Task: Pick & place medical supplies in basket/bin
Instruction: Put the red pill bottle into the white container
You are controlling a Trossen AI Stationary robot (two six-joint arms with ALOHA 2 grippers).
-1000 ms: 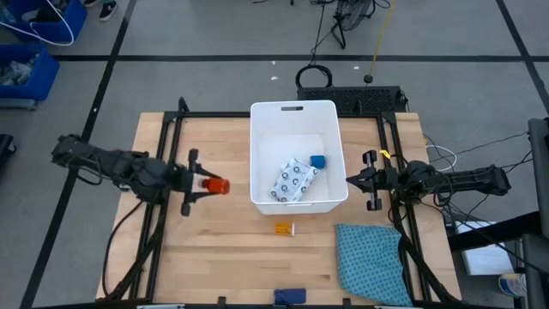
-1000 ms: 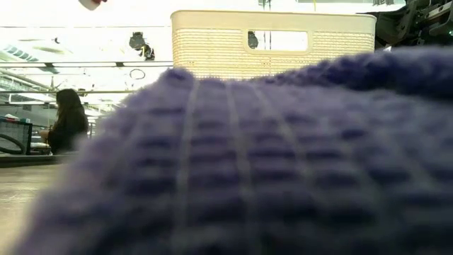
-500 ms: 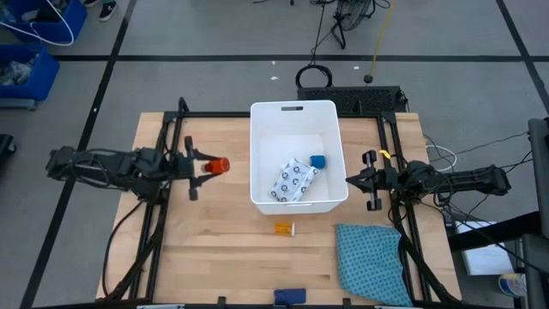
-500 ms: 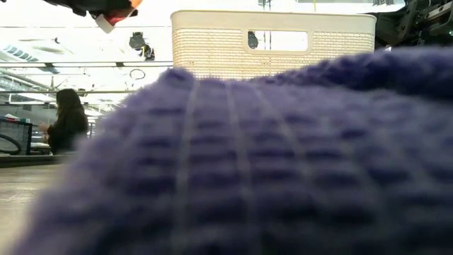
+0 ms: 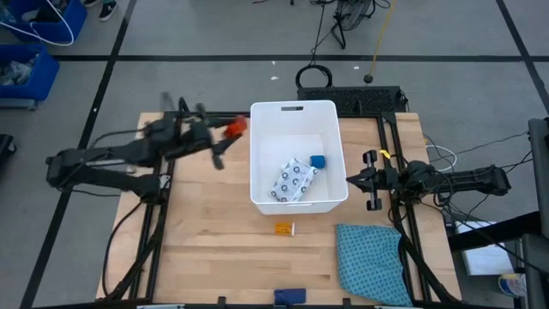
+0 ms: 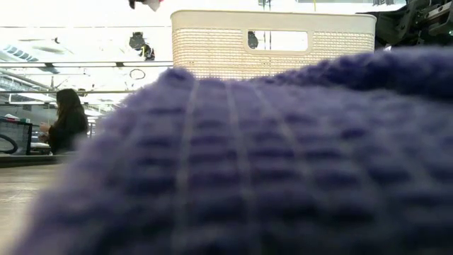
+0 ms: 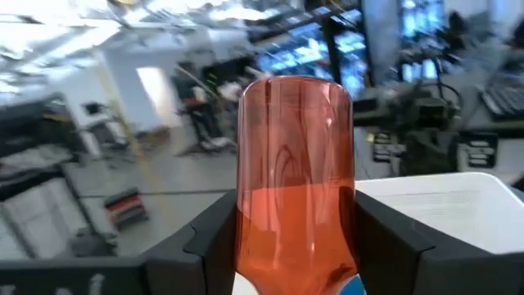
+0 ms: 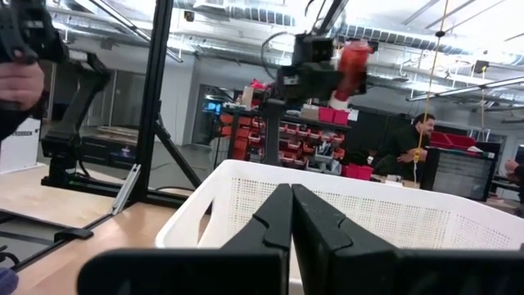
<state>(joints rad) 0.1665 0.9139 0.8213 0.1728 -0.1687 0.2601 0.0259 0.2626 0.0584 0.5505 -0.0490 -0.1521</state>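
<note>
Far left, L arm stretched over the table (image 5: 206, 249), left gripper (image 5: 225, 136) raised near the tub's far-left corner, fingers partway apart and clamped on 1 orange pill bottle (image 5: 234, 128); same bottle fills the left wrist view (image 7: 295, 176), pinched between both dark fingers (image 7: 217, 242), w/ the white rim just beyond. Bottle short of the rim, not over the inside yet. Centre: 1 white tub (image 5: 296, 110), slot handle on its far rim, holding 2 items: 1 white dark-patterned packet (image 5: 292, 181) lying flat, 1 small blue cube (image 5: 317, 160) just beside its far-right corner. On the wood just in front of the tub, 1 second orange pill bottle (image 5: 284, 228) lying on its side, so 2 orange bottles total. At the near edge, 1 dark blue bar (image 5: 290, 296). Right of that, 1 teal patterned cloth (image 5: 371, 262) spread at the near-right corner. Far right, R arm parked, right gripper (image 5: 371, 180) just beside the tub's right wall, fingers pressed fully together, nothing held; right wrist view looks past them (image 8: 288, 215) at the tub wall (image 8: 393, 217). Low view mostly blocked by blurred purple knit fabric (image 6: 269, 163), tub (image 6: 272, 42) behind it, 1 person (image 6: 66, 120) seated far off at left.
</note>
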